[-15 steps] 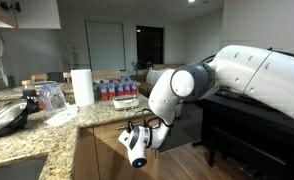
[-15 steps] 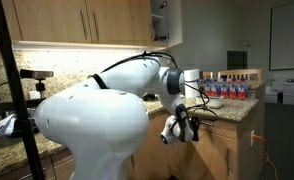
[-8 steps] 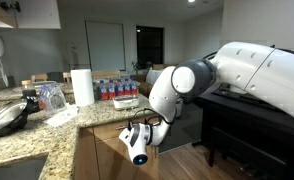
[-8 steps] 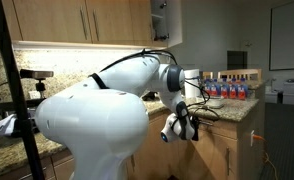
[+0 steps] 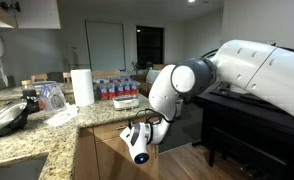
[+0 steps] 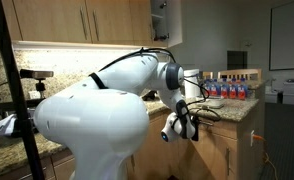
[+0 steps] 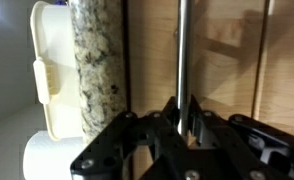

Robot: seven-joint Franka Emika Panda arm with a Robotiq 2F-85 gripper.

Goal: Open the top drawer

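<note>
Two fingers (image 7: 169, 112) of the end effector (image 7: 183, 118) clench the top drawer (image 7: 222, 70) by its handle (image 7: 184, 45).

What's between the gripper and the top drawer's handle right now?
Nothing. In the wrist view the gripper clamps the silver bar handle of the top drawer, a finger on each side.

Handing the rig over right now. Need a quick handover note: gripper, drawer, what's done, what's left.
Gripper: closed on the silver bar handle of the top drawer, going by the wrist view.
Drawer: directly under the granite counter edge. The front looks shut, with no gap or interior visible.
Done: reach and grasp.
Left: pull straight out from the cabinet, probably slowly to keep the grip, then release.
</note>
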